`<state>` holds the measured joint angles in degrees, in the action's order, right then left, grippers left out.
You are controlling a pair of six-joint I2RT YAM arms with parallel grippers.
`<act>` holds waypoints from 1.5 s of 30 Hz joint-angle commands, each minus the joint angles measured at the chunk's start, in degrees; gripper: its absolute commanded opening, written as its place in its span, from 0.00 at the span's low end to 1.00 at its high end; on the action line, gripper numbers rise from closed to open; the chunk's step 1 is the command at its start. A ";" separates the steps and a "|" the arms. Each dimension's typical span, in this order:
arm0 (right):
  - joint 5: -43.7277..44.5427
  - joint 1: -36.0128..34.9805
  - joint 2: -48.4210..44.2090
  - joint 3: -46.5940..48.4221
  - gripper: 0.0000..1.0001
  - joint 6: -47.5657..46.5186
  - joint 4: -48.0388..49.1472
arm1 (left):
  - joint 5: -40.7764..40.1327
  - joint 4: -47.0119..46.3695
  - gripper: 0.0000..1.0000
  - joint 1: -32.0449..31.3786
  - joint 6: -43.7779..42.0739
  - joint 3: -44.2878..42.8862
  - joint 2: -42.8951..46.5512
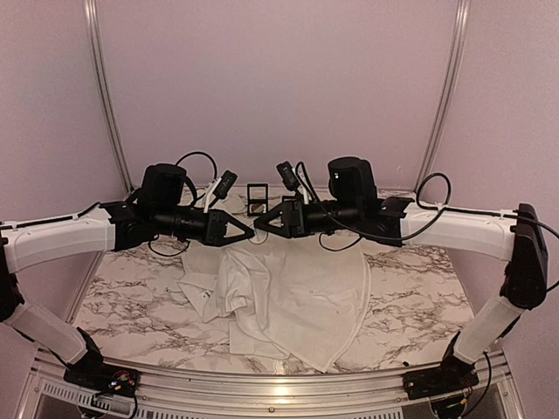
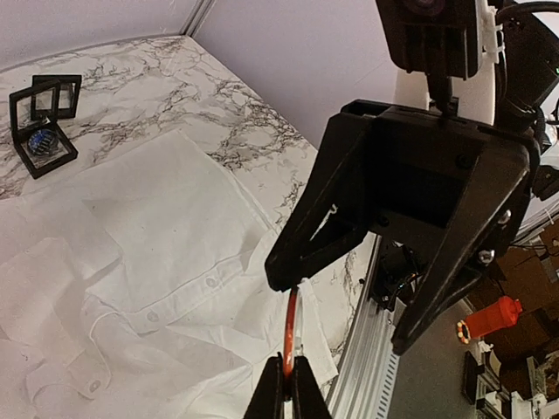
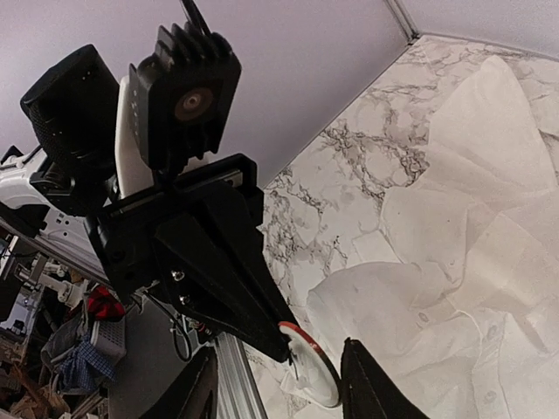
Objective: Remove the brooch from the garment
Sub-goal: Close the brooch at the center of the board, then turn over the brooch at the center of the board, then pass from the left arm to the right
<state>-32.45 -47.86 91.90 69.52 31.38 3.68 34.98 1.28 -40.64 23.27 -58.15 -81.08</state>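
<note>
The garment (image 1: pixel 297 292), a white button-up shirt, lies crumpled on the marble table, with one fold drawn up toward the grippers. My left gripper (image 2: pixel 288 362) is shut on the brooch (image 2: pixel 291 327), a round disc with a red rim, seen edge-on here. In the right wrist view the brooch (image 3: pixel 313 371) shows its white back, and a scrap of white cloth hangs at it. My right gripper (image 3: pixel 278 353) faces the left one tip to tip, open, with its fingers on either side of the brooch. Both grippers meet above the shirt's collar end (image 1: pixel 258 230).
Two black square display frames (image 1: pixel 258 199) stand at the back of the table; one (image 2: pixel 39 140) holds a blue object. The table's aluminium rail (image 2: pixel 371 349) runs along its front edge. Bare marble (image 1: pixel 131 297) lies on both sides of the shirt.
</note>
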 commanded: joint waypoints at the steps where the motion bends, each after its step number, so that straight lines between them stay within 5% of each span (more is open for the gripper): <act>1: 1.71 1.05 -4.74 1.62 0.48 2.09 0.32 | -6.17 3.64 0.00 -0.68 -8.89 -1.97 2.91; 12: -0.10 2.50 -6.52 2.14 0.43 10.40 2.68 | -37.05 -0.55 0.00 -8.80 -35.20 -2.37 8.62; 25: -3.70 3.74 -4.37 4.83 0.34 18.07 3.68 | -73.16 -28.69 0.00 -23.90 -79.52 9.14 7.92; 36: -6.26 3.91 -0.60 7.58 0.32 18.05 1.08 | -79.30 -68.31 0.00 -28.39 -120.11 17.45 -2.29; 45: -11.04 3.91 2.68 6.47 0.29 22.38 6.76 | -78.31 -73.70 0.00 -29.93 -124.83 18.62 -5.82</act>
<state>-40.73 -44.34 93.60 74.96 51.42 7.53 -42.65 -66.06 -69.95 -98.13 -40.53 -86.67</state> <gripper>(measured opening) 0.293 0.021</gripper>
